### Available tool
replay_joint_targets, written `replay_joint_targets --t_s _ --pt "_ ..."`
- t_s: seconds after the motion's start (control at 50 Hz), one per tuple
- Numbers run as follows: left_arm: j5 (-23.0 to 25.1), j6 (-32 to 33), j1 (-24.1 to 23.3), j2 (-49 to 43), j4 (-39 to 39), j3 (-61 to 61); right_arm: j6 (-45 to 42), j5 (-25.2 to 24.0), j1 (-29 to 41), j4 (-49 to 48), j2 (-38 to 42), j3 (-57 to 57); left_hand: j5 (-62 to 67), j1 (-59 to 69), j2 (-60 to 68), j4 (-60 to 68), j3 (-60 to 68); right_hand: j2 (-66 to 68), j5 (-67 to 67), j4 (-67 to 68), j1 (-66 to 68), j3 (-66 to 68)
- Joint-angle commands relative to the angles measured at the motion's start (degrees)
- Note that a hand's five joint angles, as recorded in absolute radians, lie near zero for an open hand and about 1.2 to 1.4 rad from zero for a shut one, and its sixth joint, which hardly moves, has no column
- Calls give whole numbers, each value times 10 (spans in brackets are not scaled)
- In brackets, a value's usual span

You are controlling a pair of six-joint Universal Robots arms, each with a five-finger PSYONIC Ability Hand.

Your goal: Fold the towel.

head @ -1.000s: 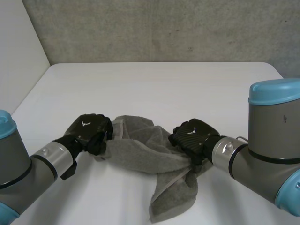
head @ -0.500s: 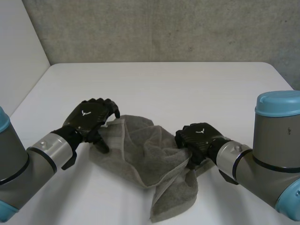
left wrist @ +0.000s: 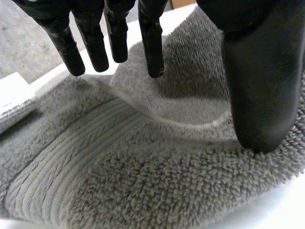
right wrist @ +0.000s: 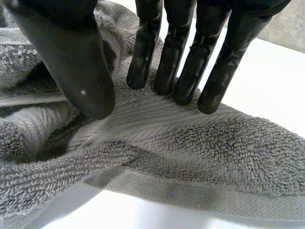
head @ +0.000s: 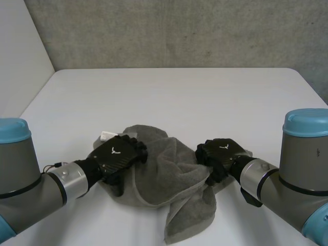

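Head view: the crumpled grey towel [head: 171, 177] lies at the near side of the white worktop [head: 179, 97]. The left hand [head: 119, 154] rests on its left edge and the right hand [head: 220, 152] on its right edge, both with fingers straight, thumbs apart, clamping nothing.

This looked like a robotics lab or test cell rather than a home. A bare grey concrete wall [head: 179, 31] ran across the top of the frame, with a plain white panel [head: 20, 56] at the upper left. A plain white table [head: 169, 92] filled the middle. Two industrial arms with grey joints and light-blue caps came in at the lower left [head: 20, 164] and lower right [head: 302, 154]. A crumpled grey towel [head: 164, 169] lay on the table at lower centre.
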Motion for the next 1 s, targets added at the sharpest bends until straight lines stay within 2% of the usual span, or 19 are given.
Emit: replay_joint_targets --t_s 0.02,0.1,0.16,0.24,0.36,0.48,0.76,0.8,0.82,0.86,0.88,0.92,1.0 --pt "-10 56 1 -31 -6 13 -1 0 4 -1 0 0 8 -13 -10 -16 -14 0 2 3 -1 1" --pt "-11 65 1 -42 -7 21 -1 0 5 -1 1 0 33 12 16 9 11 -4 -2 0 -4 -2" --pt "-17 66 1 -46 -7 26 -2 0 5 -1 2 0 107 86 90 83 85 -5 -3 -2 -6 -4" --pt "-50 68 1 -46 -4 30 -3 0 5 0 3 0 184 163 167 160 162 -5 -3 -2 -6 -4" --pt "-88 69 1 -53 -2 37 -4 -2 5 -1 4 0 156 135 139 132 134 -5 -3 -2 -6 -4" --pt "-90 70 2 -60 -2 41 -7 -13 5 0 4 1 85 64 68 61 63 -5 -3 -2 -6 -4" --pt "-93 76 3 -59 -6 49 -8 -13 5 0 4 3 129 108 112 105 107 -5 -3 -2 -6 -4" --pt "-93 85 3 -60 -6 47 -9 -14 5 0 4 4 239 218 222 215 217 0 2 3 -1 1" --pt "-93 85 3 -60 -6 47 -9 -14 5 0 4 4 240 219 223 216 218 0 2 3 -1 1" --pt "-95 93 3 -61 -4 46 -9 -14 6 0 4 4 371 350 353 347 349 3 5 7 3 4" --pt "-95 93 3 -61 -4 46 -9 -14 6 0 4 4 371 350 354 347 349 3 5 7 3 4" --pt "-100 99 3 -61 -4 46 -9 -14 5 0 4 5 487 466 469 463 465 8 10 12 8 9" --pt "-112 105 3 -61 -5 49 -8 -14 5 0 4 4 571 550 554 547 550 8 10 12 8 9"
